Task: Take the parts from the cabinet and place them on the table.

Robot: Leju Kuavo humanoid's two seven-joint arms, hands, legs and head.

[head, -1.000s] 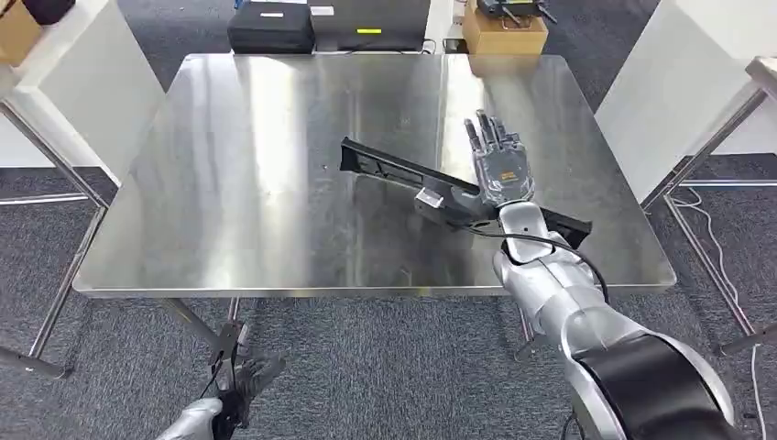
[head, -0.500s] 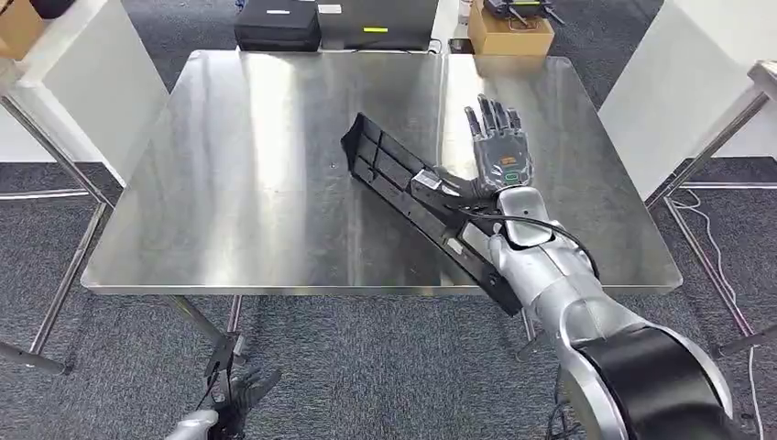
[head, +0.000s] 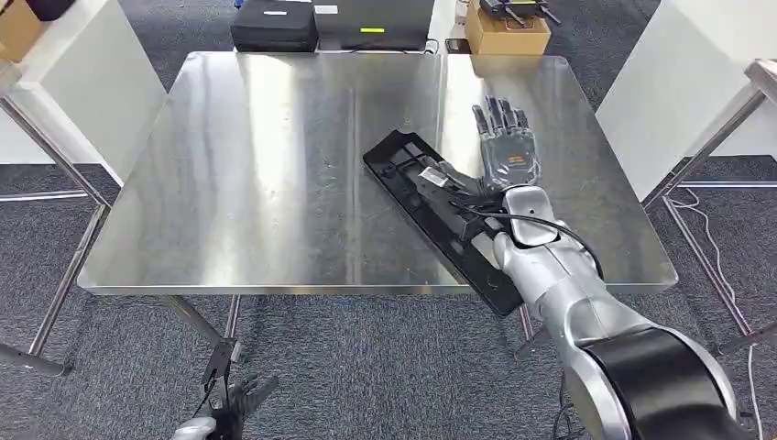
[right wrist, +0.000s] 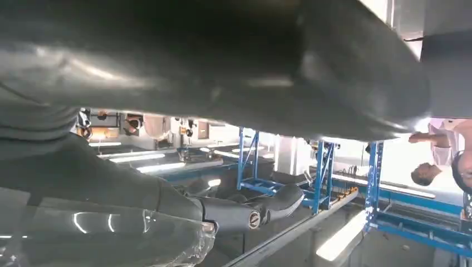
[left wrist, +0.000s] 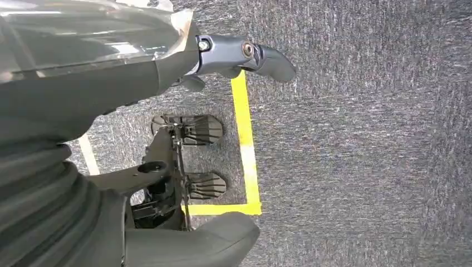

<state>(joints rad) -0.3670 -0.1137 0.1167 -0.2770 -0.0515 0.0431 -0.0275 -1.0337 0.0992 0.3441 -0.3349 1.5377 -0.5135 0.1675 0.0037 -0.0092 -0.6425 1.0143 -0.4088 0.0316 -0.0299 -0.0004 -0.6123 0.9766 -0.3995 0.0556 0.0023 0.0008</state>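
Note:
A long black plastic part [head: 438, 217] lies flat and slantwise on the steel table [head: 266, 174], its near end jutting past the front edge. My right hand [head: 508, 154] hovers at the part's right side with fingers straight and spread, the thumb close to the part's white label; my forearm crosses over the part's near half. In the right wrist view a smooth grey shape spans the frame close to the lens, with my fingers [right wrist: 250, 214] beyond it. My left hand [head: 229, 411] hangs low beside the table, over the carpet, holding nothing; its thumb [left wrist: 261, 54] sticks out free.
A black case [head: 273, 26] and a cardboard box [head: 506, 29] stand behind the table's far edge. White tables flank it at left [head: 82, 82] and right [head: 678, 82]. A person [right wrist: 445, 158] stands far off among blue racks.
The part turned from standing on its edge across the table to lying flat on a diagonal, its near end now past the front edge. My right hand shifted slightly right, fingers still spread.

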